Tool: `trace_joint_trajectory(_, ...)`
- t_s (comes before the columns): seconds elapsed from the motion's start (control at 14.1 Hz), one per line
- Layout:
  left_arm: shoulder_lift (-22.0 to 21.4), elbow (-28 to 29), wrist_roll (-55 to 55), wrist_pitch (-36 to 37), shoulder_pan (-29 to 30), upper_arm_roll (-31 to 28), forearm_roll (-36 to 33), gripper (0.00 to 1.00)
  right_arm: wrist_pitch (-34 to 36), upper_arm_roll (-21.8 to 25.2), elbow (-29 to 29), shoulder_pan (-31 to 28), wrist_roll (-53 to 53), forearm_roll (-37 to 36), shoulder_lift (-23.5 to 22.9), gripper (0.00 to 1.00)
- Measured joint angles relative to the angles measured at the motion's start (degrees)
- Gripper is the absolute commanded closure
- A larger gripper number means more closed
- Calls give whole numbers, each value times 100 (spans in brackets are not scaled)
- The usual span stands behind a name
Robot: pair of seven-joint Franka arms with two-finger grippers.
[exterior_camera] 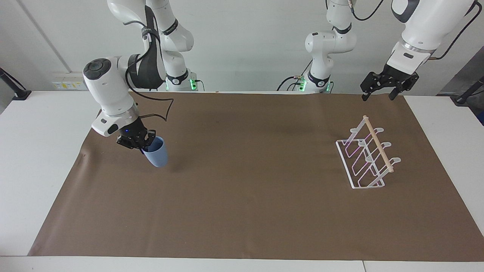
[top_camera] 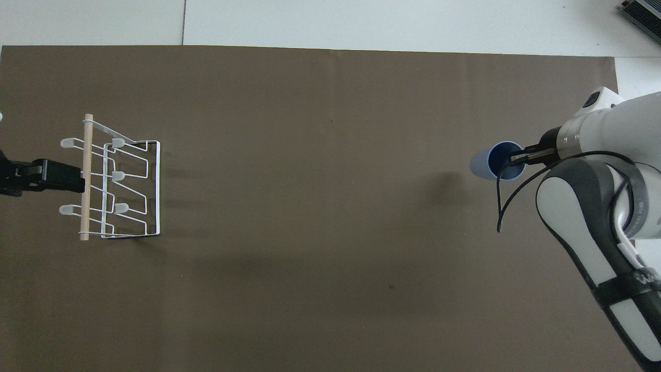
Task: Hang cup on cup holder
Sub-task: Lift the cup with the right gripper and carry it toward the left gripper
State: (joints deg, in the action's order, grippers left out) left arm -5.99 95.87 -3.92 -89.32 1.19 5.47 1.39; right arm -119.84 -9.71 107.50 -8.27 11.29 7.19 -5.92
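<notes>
The left gripper (exterior_camera: 379, 96) hangs in the air high over the brown mat, at the left arm's end of the surface (exterior_camera: 34, 124) — its jaws are spread apart with nothing between them, and this arm waits. Below it stands the cup holder (exterior_camera: 366, 158), a white wire rack with slanted pegs and a light wooden dowel (exterior_camera: 378, 144) across its top, resting on the mat. At the right arm's end, the right gripper (exterior_camera: 143, 148) is clenched on the rim of the light-blue cup (exterior_camera: 157, 152) — one finger inside the mouth, one outside. The cup is tilted, lifted clear of the mat, with its shadow on the mat beside it.
</notes>
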Motion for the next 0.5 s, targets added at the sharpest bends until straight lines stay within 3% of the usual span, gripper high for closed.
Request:
trace_joint_trajectory(0.35, -14, 97, 35, 29, 0, -2, 30, 0, 471, -234, -647, 15, 33, 2093, 42, 100)
trace_joint_trajectory(0.5, -32, 111, -89, 71, 39, -33, 460, 0, 469, -577, -762, 22, 44, 2729, 43, 100)
